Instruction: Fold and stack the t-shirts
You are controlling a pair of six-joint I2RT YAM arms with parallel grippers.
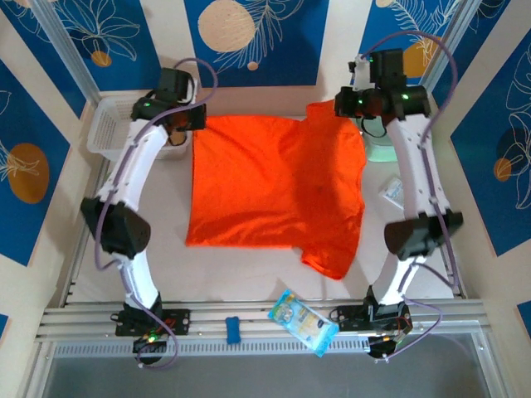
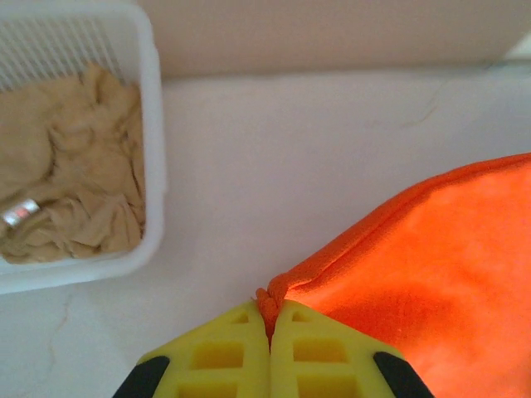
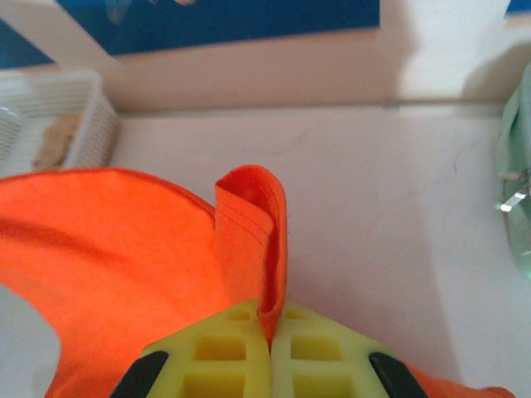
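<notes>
One orange-red t-shirt [image 1: 274, 186] is held up, spread over the middle of the table, its far edge between my two arms. My left gripper [image 2: 270, 319] is shut on the shirt's far left corner [image 2: 278, 294], a small bunch of cloth pinched between the yellow fingers [image 2: 216, 356]. My right gripper [image 3: 270, 323] is shut on the far right corner, where a hemmed fold [image 3: 253, 240] stands up out of the jaws. In the top view the left gripper [image 1: 187, 124] and the right gripper [image 1: 344, 112] sit at the shirt's two far corners.
A white basket [image 1: 112, 128] holding tan cloth [image 2: 75, 166] stands at the far left, close to the left gripper. A mint-green case [image 1: 382, 149] sits beside the right arm. A small white packet [image 1: 392, 192], a blue packet [image 1: 303, 322] and a blue clip [image 1: 234, 330] lie nearer.
</notes>
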